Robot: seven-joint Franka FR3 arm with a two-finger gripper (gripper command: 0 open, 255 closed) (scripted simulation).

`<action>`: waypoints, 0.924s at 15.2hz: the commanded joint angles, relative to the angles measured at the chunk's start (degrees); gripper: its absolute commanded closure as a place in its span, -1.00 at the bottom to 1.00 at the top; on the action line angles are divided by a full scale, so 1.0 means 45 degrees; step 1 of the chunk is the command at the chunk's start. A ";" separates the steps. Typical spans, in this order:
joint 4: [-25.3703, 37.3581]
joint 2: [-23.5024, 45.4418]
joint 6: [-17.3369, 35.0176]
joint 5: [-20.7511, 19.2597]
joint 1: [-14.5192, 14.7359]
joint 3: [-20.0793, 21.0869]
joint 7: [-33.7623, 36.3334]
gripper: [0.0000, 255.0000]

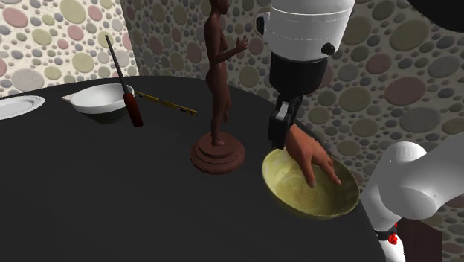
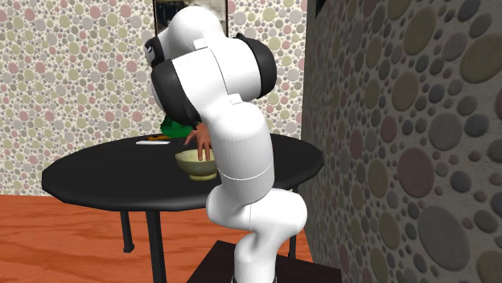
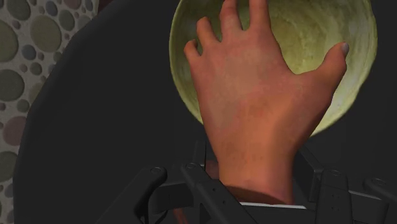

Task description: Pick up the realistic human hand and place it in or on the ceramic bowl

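Your pincer (image 1: 281,134) is clamped on the hand (image 1: 311,155) at its wrist, over the bowl (image 1: 291,184). Lower gently, then let go.

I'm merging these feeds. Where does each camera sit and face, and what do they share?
Shoulder view: beside the arm, looking down over the black table; its white links and end effector show.
Second exterior view: behind the arm, facing the table past it; white links up front.
Wrist view: above the end effector, looking along it at the human hand; its black body shows.
Shared: all three show the hand at the yellowish bowl.
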 commanded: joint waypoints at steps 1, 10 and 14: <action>-0.0409 -0.0116 0.0307 0.0080 0.0055 0.0041 0.0043 1.00; -0.2351 -0.0585 0.1806 0.0377 0.0311 0.0168 0.0104 1.00; -0.2353 -0.0557 0.1812 0.0346 0.0379 0.0125 0.0139 1.00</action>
